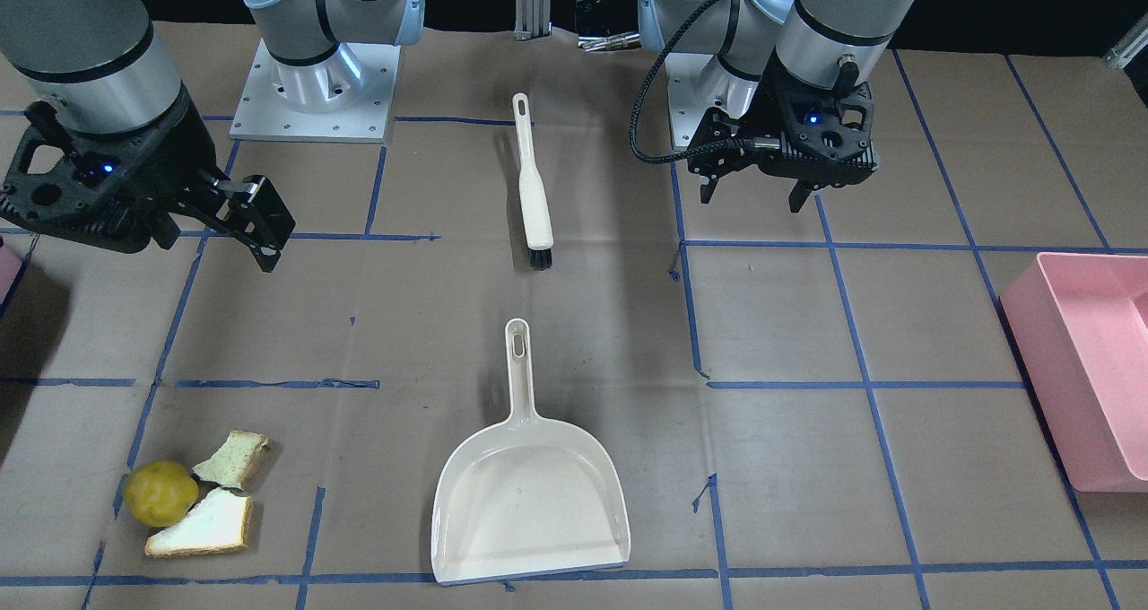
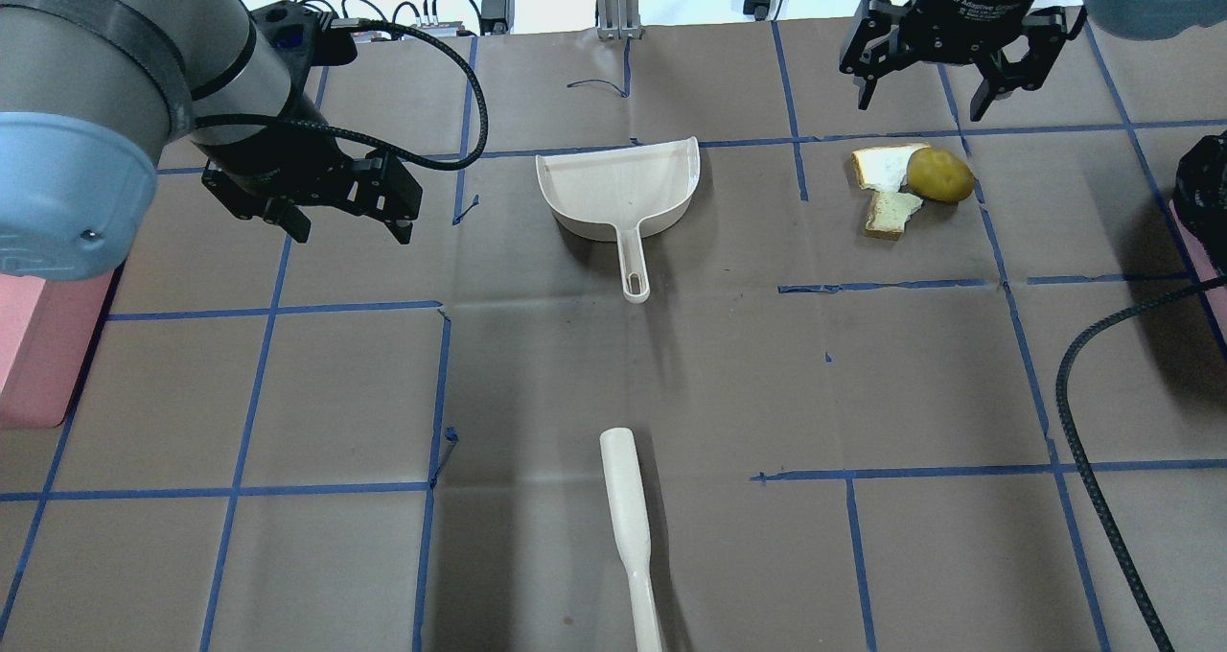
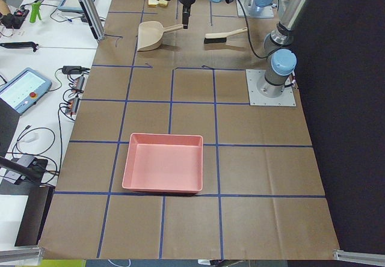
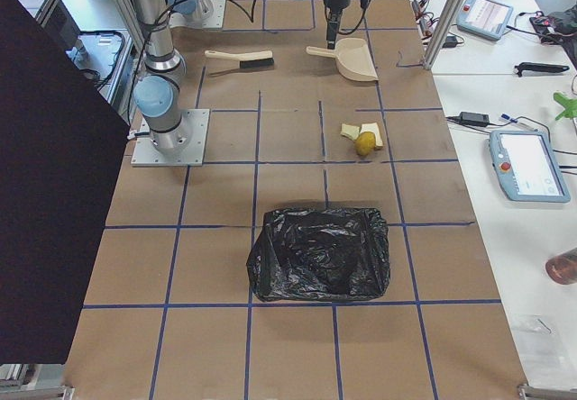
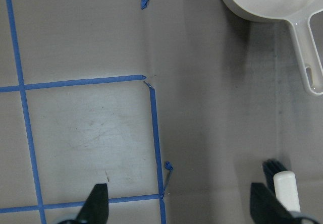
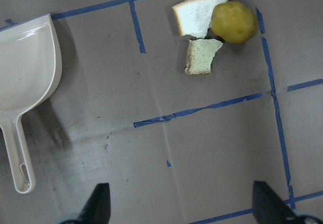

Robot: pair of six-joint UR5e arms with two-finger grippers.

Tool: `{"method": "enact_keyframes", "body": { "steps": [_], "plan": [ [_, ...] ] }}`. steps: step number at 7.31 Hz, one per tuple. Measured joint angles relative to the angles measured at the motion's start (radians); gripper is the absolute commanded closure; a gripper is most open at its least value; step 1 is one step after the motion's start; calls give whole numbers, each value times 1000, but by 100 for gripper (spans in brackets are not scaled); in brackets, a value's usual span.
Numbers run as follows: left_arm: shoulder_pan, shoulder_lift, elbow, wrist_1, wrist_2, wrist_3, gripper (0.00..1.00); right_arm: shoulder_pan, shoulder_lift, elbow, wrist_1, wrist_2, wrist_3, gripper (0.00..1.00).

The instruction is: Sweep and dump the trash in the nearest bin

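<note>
The trash lies together on the paper-covered table: a yellow lemon-like fruit (image 1: 161, 493) (image 2: 939, 174) (image 6: 233, 22) touching two torn bread pieces (image 1: 235, 457) (image 1: 204, 527). A cream dustpan (image 1: 529, 502) (image 2: 618, 187) lies flat mid-table with its handle toward me. A cream brush (image 1: 532, 184) (image 2: 628, 527) lies nearer my base. My left gripper (image 2: 347, 232) (image 5: 180, 199) is open and empty, hovering left of the dustpan. My right gripper (image 2: 918, 105) (image 6: 182, 201) is open and empty, hovering high near the trash.
A pink bin (image 3: 163, 162) (image 1: 1085, 368) stands at the table's end on my left. A bin lined with a black bag (image 4: 320, 251) stands at the end on my right, closer to the trash. Blue tape lines grid the brown paper.
</note>
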Motion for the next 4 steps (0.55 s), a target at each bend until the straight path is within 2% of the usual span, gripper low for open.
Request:
{"method": "enact_keyframes", "body": {
  "steps": [4],
  "plan": [
    [0,1,0,-2,6,0,0,4,-9,6,9,1,-2,0]
  ]
}}
